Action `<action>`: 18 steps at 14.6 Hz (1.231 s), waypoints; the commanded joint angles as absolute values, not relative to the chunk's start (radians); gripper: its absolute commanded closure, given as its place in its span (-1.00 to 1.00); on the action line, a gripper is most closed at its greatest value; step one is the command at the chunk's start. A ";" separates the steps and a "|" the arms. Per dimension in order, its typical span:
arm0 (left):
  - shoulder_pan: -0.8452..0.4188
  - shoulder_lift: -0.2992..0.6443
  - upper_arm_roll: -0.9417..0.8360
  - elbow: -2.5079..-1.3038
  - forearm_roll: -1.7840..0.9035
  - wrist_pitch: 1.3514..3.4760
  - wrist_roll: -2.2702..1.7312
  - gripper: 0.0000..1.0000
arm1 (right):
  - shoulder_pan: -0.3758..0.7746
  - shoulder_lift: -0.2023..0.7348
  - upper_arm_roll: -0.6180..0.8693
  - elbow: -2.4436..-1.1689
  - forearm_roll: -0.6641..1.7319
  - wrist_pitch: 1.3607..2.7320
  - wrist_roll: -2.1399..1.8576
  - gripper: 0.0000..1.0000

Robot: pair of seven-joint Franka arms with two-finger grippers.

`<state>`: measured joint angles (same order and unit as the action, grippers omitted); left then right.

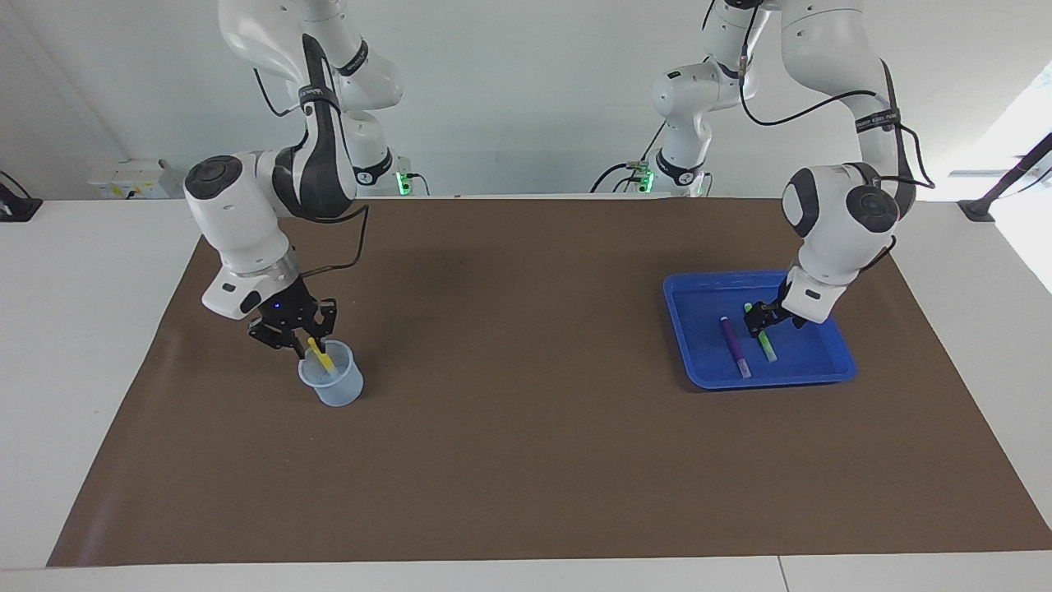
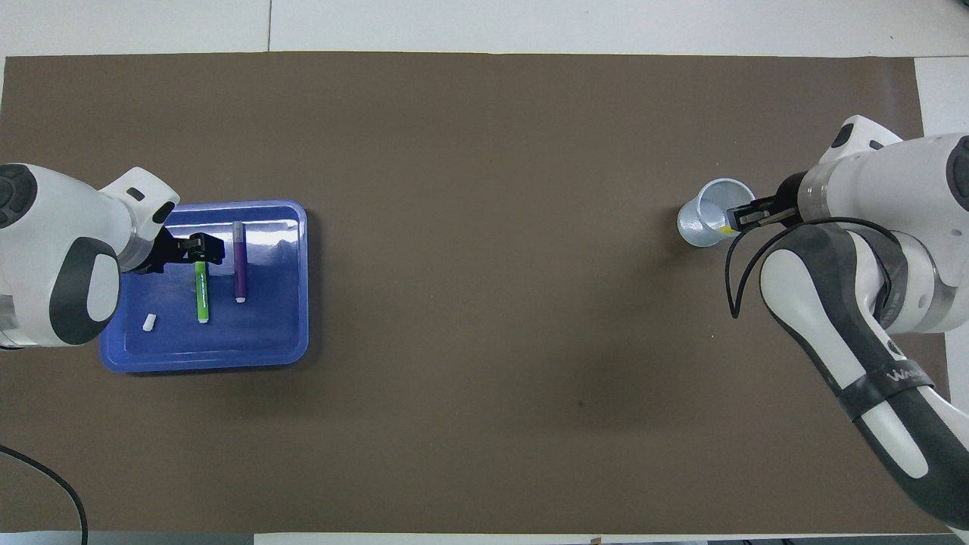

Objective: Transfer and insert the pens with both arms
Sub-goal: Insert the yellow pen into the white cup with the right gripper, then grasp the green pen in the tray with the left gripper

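Note:
A yellow pen [image 1: 320, 355] [image 2: 727, 228] leans tilted inside a clear cup [image 1: 337, 386] [image 2: 700, 227] toward the right arm's end of the table. My right gripper [image 1: 302, 339] [image 2: 738, 219] is right at the pen's upper end, just above the cup's rim. A blue tray [image 1: 814, 353] [image 2: 265, 325] toward the left arm's end holds a green pen [image 1: 767, 347] [image 2: 201, 291] and a purple pen [image 1: 734, 345] [image 2: 239, 261], lying side by side. My left gripper [image 1: 764, 322] [image 2: 200, 250] is down in the tray, open, over the green pen's end farther from the robots.
A brown mat [image 1: 526, 411] covers the table between cup and tray. A small white stub [image 2: 149, 322] lies in the tray beside the green pen. The white bases of my two arms, with green lights [image 1: 403, 182], stand at the robots' edge of the table.

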<state>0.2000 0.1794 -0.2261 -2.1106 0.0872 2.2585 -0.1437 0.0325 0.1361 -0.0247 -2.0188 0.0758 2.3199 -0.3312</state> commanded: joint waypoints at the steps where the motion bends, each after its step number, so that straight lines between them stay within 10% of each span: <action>1: 0.202 0.190 -0.224 -2.146 0.106 2.312 -0.120 -0.79 | 0.020 0.114 -0.015 -2.019 0.058 2.319 -0.333 -1.00; 10: 0.222 0.215 -0.222 -2.151 0.104 2.321 -0.084 -0.38 | 0.026 0.103 -0.018 -1.702 -0.046 1.944 -0.082 -1.00; 16: 0.221 0.216 -0.222 -2.151 0.104 2.316 -0.094 1.00 | 0.028 0.003 -0.011 -1.638 -0.049 1.740 0.026 -1.00; 18: 0.221 0.216 -0.222 -2.149 0.104 2.316 -0.095 1.00 | 0.028 -0.031 -0.009 -1.640 -0.046 1.688 0.072 -1.00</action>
